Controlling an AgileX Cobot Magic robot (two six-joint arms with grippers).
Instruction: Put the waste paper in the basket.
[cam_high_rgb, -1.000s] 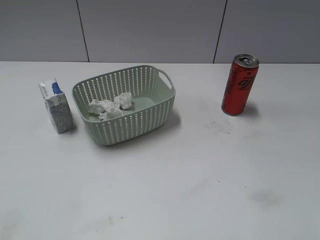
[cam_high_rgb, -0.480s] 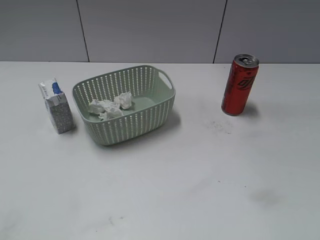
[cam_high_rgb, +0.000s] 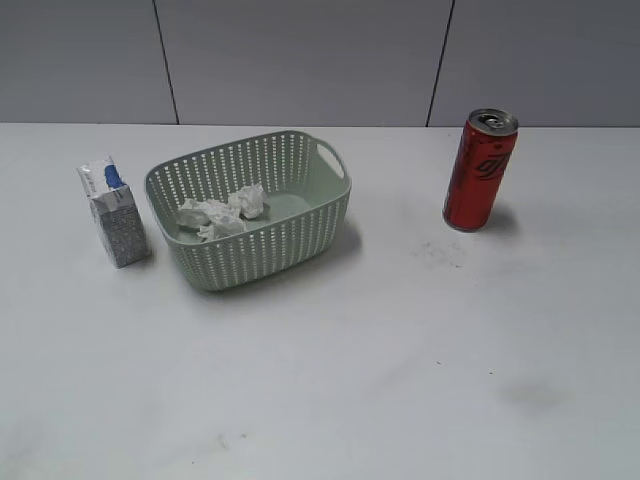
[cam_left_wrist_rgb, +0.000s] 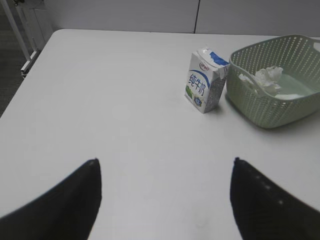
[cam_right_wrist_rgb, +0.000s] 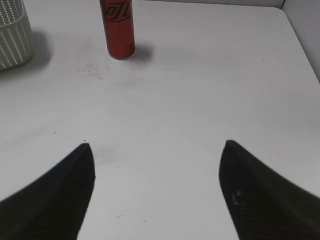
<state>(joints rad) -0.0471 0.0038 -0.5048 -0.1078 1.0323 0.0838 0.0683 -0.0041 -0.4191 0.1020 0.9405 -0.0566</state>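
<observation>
Now one basket (cam_high_rgb: 300, 215) holding three paper wads (cam_high_rgb: 222, 213), one carton (cam_high_rgb: 113, 211), one can (cam_high_rgb: 480, 170), both fingers (cam_left_wrist_rgb: 70, 200) (cam_right_wrist_rgb: 260, 195) released

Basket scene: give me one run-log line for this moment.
waste paper: inside basket | left gripper: open, empty, over bare table | right gripper: open, empty | milk carton, can: upright
</observation>
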